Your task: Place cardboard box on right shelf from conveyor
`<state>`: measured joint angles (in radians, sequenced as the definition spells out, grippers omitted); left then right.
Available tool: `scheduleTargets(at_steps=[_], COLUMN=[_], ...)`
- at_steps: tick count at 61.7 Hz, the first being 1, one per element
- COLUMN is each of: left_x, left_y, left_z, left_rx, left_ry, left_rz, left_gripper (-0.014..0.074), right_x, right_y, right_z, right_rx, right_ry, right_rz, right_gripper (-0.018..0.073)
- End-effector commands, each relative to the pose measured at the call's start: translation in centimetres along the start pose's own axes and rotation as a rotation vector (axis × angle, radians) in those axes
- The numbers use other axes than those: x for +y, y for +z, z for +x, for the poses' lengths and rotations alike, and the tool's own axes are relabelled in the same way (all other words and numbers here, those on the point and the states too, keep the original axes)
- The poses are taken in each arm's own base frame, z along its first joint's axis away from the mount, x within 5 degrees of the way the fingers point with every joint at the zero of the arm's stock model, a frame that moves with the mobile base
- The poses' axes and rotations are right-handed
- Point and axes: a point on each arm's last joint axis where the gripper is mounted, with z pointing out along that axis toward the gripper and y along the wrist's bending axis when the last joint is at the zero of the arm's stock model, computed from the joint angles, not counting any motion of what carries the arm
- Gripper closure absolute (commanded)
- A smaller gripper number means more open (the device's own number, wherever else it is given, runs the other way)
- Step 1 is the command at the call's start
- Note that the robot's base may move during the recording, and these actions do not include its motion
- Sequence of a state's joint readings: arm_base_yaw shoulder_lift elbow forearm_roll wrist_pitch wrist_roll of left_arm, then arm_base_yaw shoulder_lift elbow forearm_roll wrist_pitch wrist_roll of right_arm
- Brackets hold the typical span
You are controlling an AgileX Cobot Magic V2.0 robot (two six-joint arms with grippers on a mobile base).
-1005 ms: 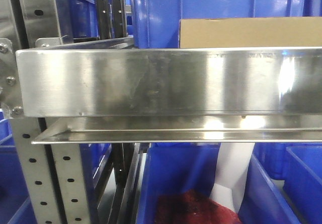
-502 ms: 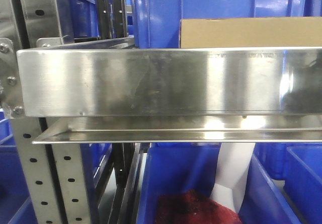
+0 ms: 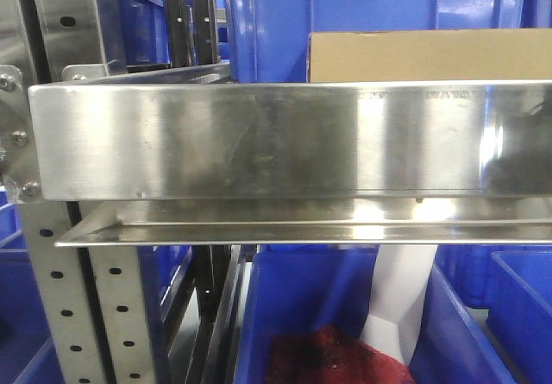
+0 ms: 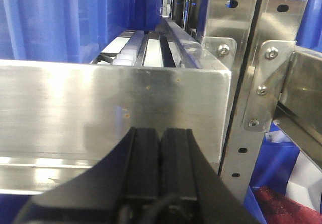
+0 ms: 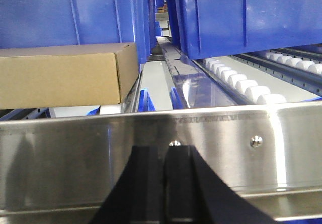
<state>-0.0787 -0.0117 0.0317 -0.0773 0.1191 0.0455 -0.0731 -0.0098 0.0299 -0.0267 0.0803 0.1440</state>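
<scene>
- While the left gripper [image 4: 160, 153] faces a steel lip, its jaws are pressed flat together with nothing between them. It hangs just in front of the lip's right end, beside the bolted upright [image 4: 261, 88].
- The right gripper [image 5: 166, 183] is in the same state, jaws shut tight and empty. It sits just in front of the front lip of the right shelf [image 5: 75, 153], below the lip's top edge.
- The cardboard box [image 5: 65, 75] lies behind that lip, to the left of the gripper, flat on the shelf bed and clear of both arms. From the front its top strip [image 3: 427, 56] shows above the lip's right half.
- Over the last second almost nothing has changed. The box shows in the same place above the lip, the front view has crept a touch sideways, and a bright glare at the lip's right end has dimmed to a darker reflection.
- My reading is that the box is already placed and released, so only drawing the arms back from the lip remains.
- Count: one cardboard box, two grippers, and two rows of white rollers [image 5: 241, 85] behind the lip to the right.
- Two large blue bins [image 5: 241, 12] stand behind the lip in the right wrist view.
- Below the lip in the front view there are more bins, and one [image 3: 302, 306] holds something dark red. I cannot count them exactly.
- The conveyor is not in view.
</scene>
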Motion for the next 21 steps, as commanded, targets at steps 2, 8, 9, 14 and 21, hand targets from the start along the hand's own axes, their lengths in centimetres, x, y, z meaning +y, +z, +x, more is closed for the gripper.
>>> scheduleTargets(at_steps=[2, 8, 9, 14, 21], left_x=[0.01, 0.01, 0.01, 0.01, 0.01], left_y=[-0.10, -0.10, -0.10, -0.10, -0.10], left_z=[-0.56, -0.56, -0.56, -0.56, -0.56], left_rx=[-0.093, -0.093, -0.093, -0.093, -0.093], left_ry=[-0.005, -0.005, -0.005, -0.005, -0.005], left_rz=[0.003, 0.003, 0.003, 0.003, 0.003], left_gripper=[0.0713, 0.0713, 0.0712, 0.0713, 0.0713], right_x=[0.11, 0.11, 0.11, 0.11, 0.11], right_y=[-0.22, -0.22, -0.22, -0.22, -0.22], right_z=[-1.02, -1.02, -1.02, -1.02, -1.02], right_rx=[-0.109, -0.109, -0.109, -0.109, -0.109], right_ry=[-0.010, -0.010, -0.010, -0.010, -0.010], right_rz=[-0.009, -0.009, -0.009, -0.009, -0.009], right_gripper=[0.0492, 0.0492, 0.0492, 0.0492, 0.0492])
